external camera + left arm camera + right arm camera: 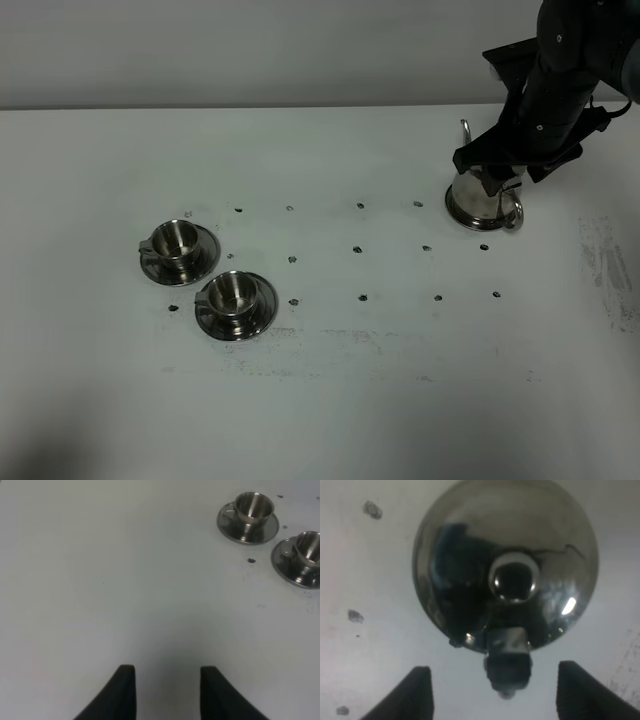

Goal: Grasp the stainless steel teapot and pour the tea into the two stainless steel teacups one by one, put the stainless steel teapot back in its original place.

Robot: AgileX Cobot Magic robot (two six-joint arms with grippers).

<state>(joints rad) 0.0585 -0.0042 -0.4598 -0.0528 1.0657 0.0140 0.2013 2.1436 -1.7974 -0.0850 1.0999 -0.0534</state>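
Hovering directly above the teapot (478,195), the right claw (494,667) is spread wide and grips nothing. Its two dark fingers (420,692) stand well apart on either side of the pot's loop handle (507,665), and neither touches it. From the wrist camera the domed lid (470,555) fills most of the view, with its round knob (514,580) near the middle, mirroring the arm above.

The teapot stands upright at the far right of the white table (330,400), with its thin spout (465,130) rising at the rear and the handle turned toward the front right. A wider steel rim shows around its foot; whether that is a separate disc cannot be told.

The two cups sit well away on the left of the table, each upright on its own saucer. The rear cup (175,238) is on one saucer (205,250) and the front cup (232,293) on another (262,308), the saucers just beside each other. Small dark marks (360,248) dot the table between cups and pot.

The left claw (167,672) hangs over bare table with its fingers parted and nothing between them, the cups some way ahead of it.
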